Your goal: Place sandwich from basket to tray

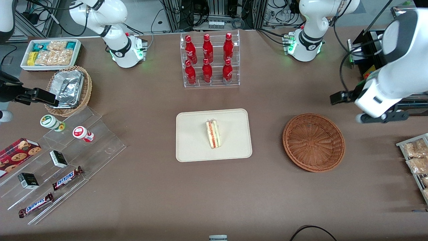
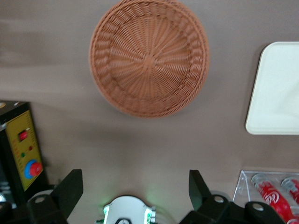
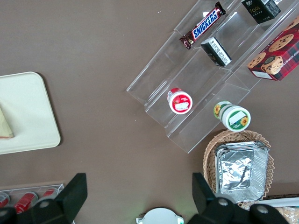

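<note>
1. The sandwich (image 1: 213,134) lies flat on the tray (image 1: 190,147), near its middle, with its long axis running from the bottle rack end toward the front camera and the striped filling edge turned up.
2. The basket (image 1: 313,142) sits beside the tray, toward the working arm's end, and holds nothing.
3. The gripper (image 2: 135,186) hangs high above the table with its fingers (image 2: 70,189) spread wide apart and nothing between them.
4. It is farther from the front camera than the basket, and well apart from the sandwich.
5. The sandwich lies past the basket from the fingers, toward the table's middle.
6. Judging by this layout, the placing looks finished, so no further grasp seems needed.
</note>
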Action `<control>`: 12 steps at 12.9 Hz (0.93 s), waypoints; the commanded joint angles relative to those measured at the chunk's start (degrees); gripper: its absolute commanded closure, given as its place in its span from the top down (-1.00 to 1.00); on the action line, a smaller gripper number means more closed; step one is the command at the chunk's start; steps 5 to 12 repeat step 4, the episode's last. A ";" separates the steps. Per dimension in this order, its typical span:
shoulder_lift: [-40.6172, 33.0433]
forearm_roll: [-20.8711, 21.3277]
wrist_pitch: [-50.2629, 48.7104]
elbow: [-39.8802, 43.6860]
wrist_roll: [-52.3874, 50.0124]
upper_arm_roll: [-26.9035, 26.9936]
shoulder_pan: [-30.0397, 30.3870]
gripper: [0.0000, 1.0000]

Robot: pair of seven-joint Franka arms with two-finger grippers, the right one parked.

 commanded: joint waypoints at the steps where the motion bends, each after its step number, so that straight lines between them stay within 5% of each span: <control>1: -4.52 0.52 -1.42 -2.28 3.58 -0.97 1.88 1.00; 12: -5.76 0.69 -2.48 -2.46 3.58 -0.88 1.88 1.00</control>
